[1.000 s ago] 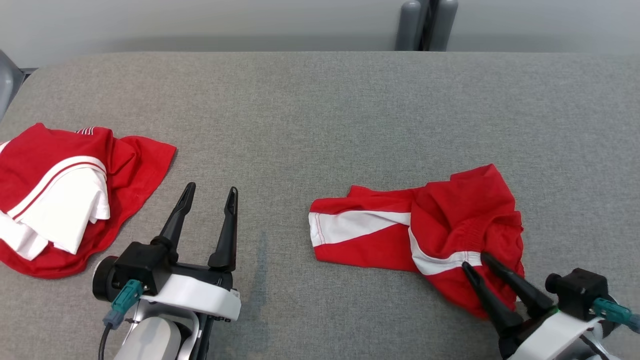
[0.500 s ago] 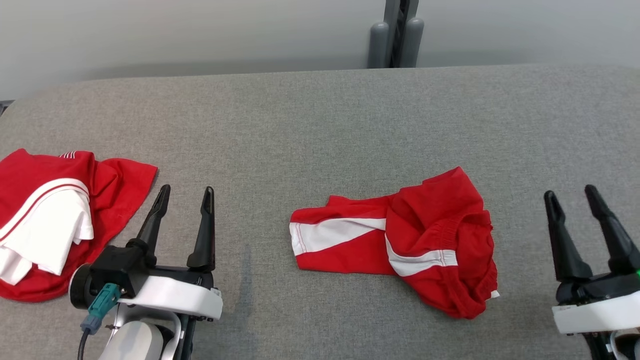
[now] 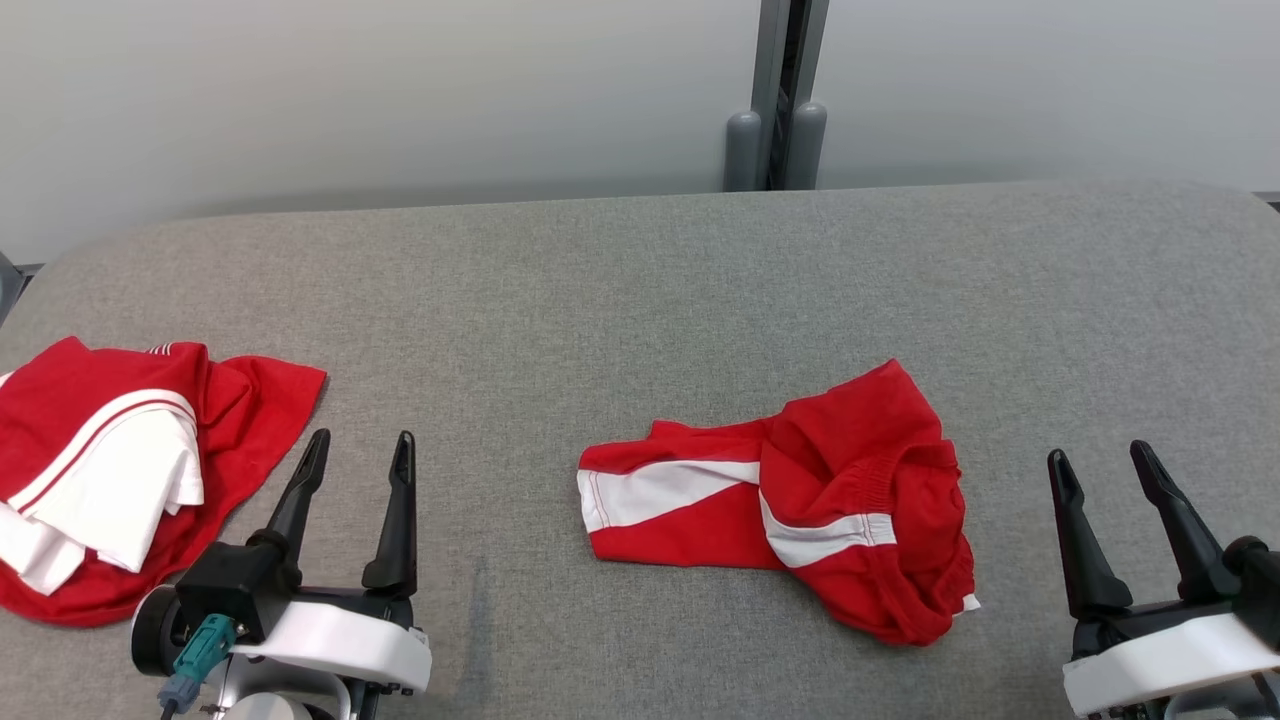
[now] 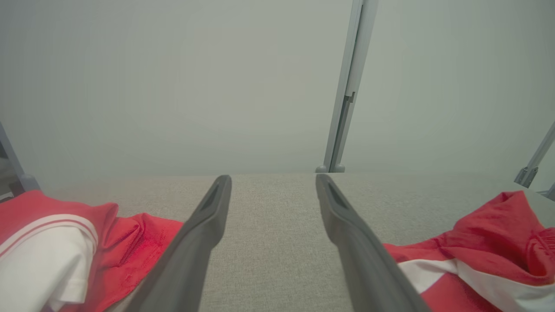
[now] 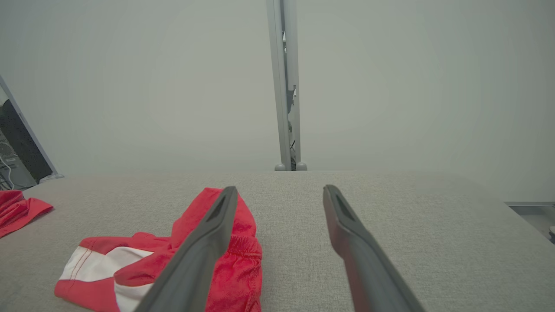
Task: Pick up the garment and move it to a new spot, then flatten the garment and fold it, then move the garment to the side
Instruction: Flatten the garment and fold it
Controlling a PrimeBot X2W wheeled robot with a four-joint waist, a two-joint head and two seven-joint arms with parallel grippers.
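Observation:
The garment, red shorts with white stripes [image 3: 800, 520], lies crumpled on the grey padded table [image 3: 640, 300], a little right of centre. One leg is stretched flat to the left and the waistband is bunched at the right. My right gripper [image 3: 1097, 455] stands open to the right of the shorts, apart from them, with nothing between its fingers. Its wrist view has the shorts [image 5: 143, 264] at lower left, behind the left finger. My left gripper [image 3: 360, 440] is open and empty at lower left, well clear of the shorts [image 4: 485, 255].
A second red and white garment [image 3: 120, 480] lies heaped at the table's left edge, close to my left gripper. A grey post [image 3: 775, 100] rises behind the table's far edge against a pale wall. Bare grey cloth stretches between the two garments and across the far half.
My right gripper has let go of the shorts, opened, and drawn away to the right. The shorts now lie free on the table. The head camera has tilted up, shifting the whole picture.

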